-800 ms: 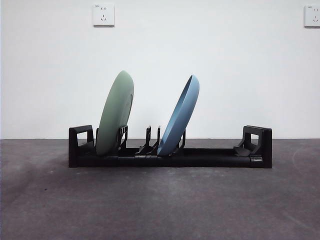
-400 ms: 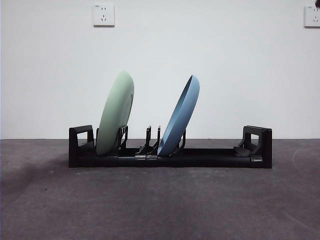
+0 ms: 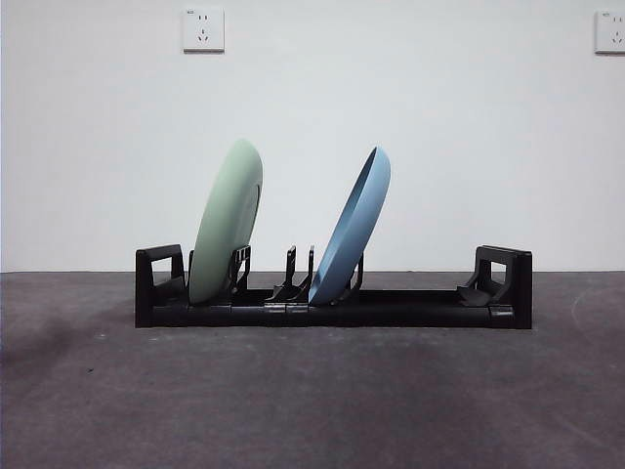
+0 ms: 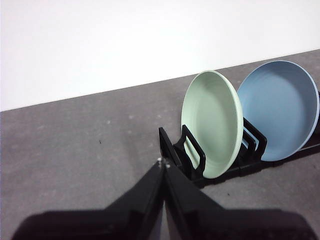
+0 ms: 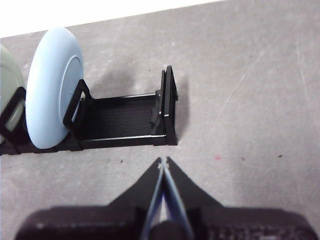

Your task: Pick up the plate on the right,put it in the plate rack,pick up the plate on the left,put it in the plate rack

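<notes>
The plate rack point(image 3: 334, 299) sits on the dark tabletop point(image 3: 312, 391), and both plates are seated in it. The green plate point(image 3: 227, 223) stands in the slots near one looped end, and the blue plate point(image 3: 352, 227) leans in the middle slots, each tilted the same way against its prongs. Against the frames of a second ago nothing in the rack has shifted; only a faint shadow on the tabletop has thinned, which I judge to be an arm clearing away. My left claw point(image 4: 163, 165) hangs off the green plate's end of the rack, jaws pressed together and empty. My right claw point(image 5: 163, 163) hangs off the bare far end, likewise pinched closed with nothing in it. I judge both placements complete, nothing outstanding.
</notes>
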